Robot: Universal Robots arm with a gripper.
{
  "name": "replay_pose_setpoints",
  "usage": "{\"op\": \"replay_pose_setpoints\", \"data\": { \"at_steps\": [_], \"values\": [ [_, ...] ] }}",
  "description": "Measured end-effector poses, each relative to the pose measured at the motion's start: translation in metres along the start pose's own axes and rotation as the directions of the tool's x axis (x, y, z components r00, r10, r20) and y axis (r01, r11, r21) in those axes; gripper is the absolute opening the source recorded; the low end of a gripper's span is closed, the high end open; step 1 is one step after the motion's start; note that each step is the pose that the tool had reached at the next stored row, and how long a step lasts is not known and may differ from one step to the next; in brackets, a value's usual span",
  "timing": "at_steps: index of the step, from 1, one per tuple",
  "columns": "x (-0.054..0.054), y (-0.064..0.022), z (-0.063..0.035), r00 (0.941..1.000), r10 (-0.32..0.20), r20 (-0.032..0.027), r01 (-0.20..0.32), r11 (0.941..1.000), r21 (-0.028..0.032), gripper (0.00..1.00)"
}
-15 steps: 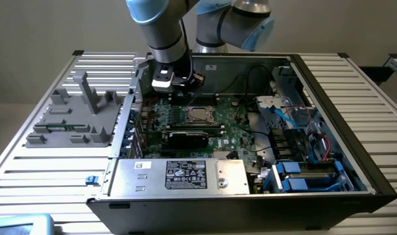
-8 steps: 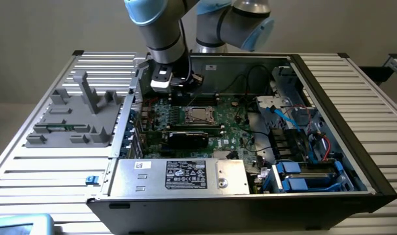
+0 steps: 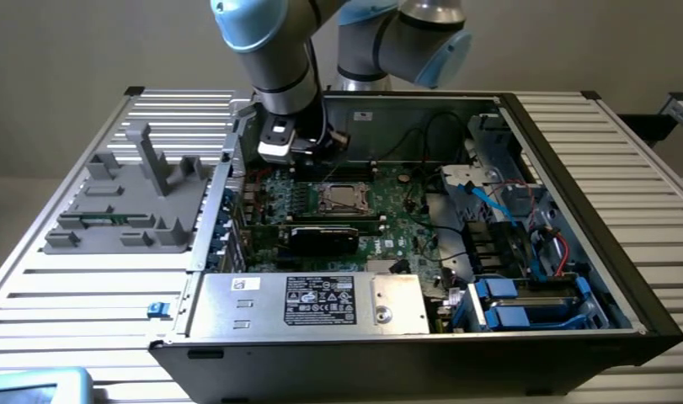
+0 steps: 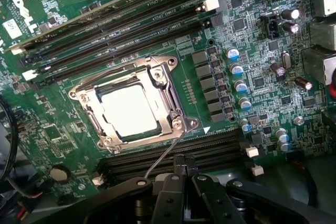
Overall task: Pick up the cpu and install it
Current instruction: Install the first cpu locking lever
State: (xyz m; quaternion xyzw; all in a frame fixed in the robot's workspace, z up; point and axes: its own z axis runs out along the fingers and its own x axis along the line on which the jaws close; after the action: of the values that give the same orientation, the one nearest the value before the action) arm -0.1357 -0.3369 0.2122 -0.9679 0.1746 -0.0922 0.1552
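Already the cpu (image 4: 128, 114) lies flat inside the socket frame (image 4: 169, 109), which probably clamps it square on its contacts; the gripper (image 4: 186, 164) hovers just beside, jaws pressed together, carrying nothing

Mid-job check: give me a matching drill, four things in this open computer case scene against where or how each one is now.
Things:
1. shiny silver square cpu
2. black claw
3. black rectangular card
4. grey moulded fixture

Places or states:
a. on the slatted table, outside the case
b. inside the metal-framed socket
c. shut
d. between the socket and the silver power-supply box

Pairs: 1-b, 2-c, 3-d, 4-a.
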Motion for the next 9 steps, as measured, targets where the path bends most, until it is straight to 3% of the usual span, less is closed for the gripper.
{"op": "replay_pose_setpoints", "data": {
  "at_steps": [9],
  "values": [
    [-0.0010, 0.0027, 0.0076, 0.9991, 0.041, -0.0147, -0.041, 0.9992, -0.0051, 0.11]
  ]
}}
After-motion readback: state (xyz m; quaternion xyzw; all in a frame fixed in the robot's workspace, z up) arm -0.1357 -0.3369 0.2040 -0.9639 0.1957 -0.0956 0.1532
